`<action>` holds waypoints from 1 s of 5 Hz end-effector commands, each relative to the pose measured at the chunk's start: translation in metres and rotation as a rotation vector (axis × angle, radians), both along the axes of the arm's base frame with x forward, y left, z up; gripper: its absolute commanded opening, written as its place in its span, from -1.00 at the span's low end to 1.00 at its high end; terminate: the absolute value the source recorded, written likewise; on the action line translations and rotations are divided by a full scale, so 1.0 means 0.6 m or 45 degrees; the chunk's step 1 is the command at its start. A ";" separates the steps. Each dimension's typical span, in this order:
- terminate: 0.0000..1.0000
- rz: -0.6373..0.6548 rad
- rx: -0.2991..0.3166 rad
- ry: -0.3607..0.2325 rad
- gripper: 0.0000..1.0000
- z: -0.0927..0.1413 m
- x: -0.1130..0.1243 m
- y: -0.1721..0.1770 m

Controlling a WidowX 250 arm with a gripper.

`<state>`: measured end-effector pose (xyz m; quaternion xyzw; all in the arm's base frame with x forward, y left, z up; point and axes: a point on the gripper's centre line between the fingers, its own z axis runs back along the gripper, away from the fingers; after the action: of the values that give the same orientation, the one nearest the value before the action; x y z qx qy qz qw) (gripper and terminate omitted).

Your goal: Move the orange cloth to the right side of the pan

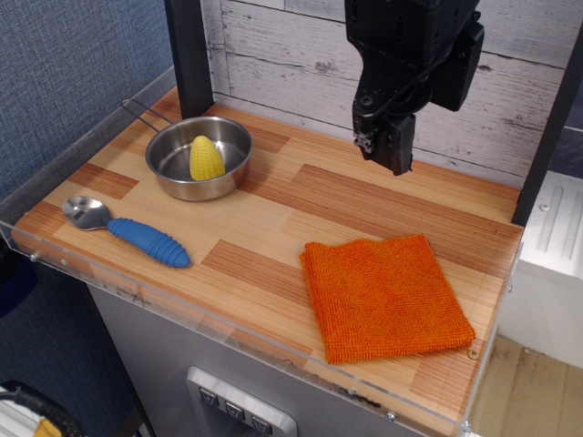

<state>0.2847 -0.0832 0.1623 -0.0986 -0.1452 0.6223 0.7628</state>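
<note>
- And here's the table, a wood-plank top in light and darker strips, with a clear plastic rim running round its edges and a whitewashed plank wall behind it.
- Up top, the black robot arm comes down out of the upper right, its gripper hanging in the air over the back of the table, touching nothing.
- Those jaws point down at a tilt and carry nothing; from this angle I cannot tell whether they are spread or pressed together.
- The orange cloth lies flat at the front right of the table, nubby and roughly square, 1 corner reaching toward the front edge.
- Over at the back left sits the pan, round and shiny steel, its thin wire handle poking out to the left rear. The cloth is well apart from it, off to its right and nearer the front.
- Inside the pan, a yellow corn cob stands on end.
- Front left, a steel spoon with a ribbed blue handle lies on the wood, bowl to the left.
</note>
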 end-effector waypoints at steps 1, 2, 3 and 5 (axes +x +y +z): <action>-1.00 0.000 0.000 0.000 1.00 0.000 0.000 0.000; -1.00 0.002 0.002 -0.024 1.00 -0.025 0.005 -0.011; -1.00 -0.014 0.024 -0.005 1.00 -0.049 0.012 -0.026; -1.00 -0.065 0.033 0.054 1.00 -0.102 0.008 -0.042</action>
<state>0.2864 -0.1063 0.0903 -0.0640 -0.1236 0.6073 0.7822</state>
